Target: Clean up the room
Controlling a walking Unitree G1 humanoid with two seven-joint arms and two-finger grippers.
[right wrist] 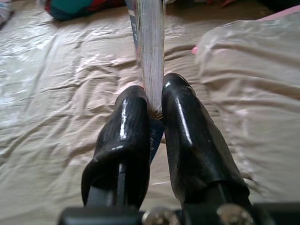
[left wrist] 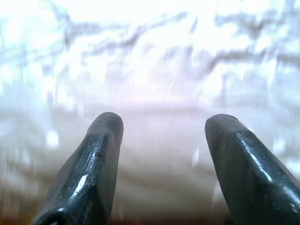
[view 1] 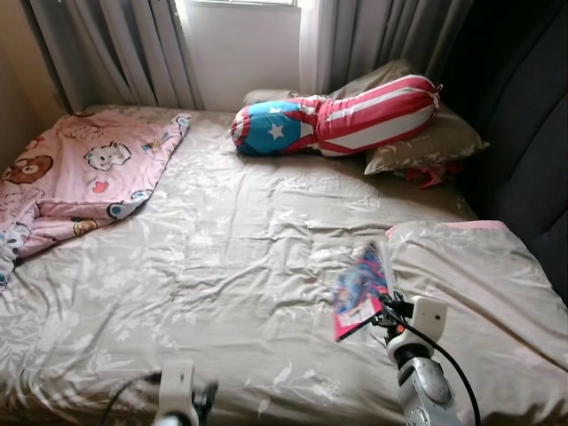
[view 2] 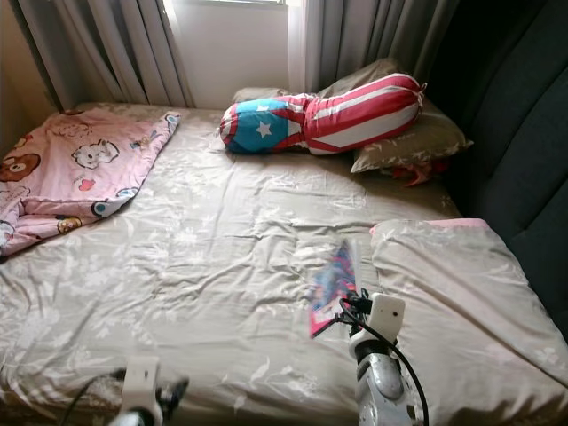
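Gripping a thin book (view 1: 359,293) edge-on, right gripper (right wrist: 156,110) pinched tight on its lower edge, held just above the bed (view 1: 222,266). Folded quilt (view 1: 479,284) just beside, to the right; pillows (view 1: 355,115) well beyond. Left gripper (left wrist: 161,136) spread, empty, low over the sheet. Step judged: book pickup. Next: carrying it off the bed without slipping.
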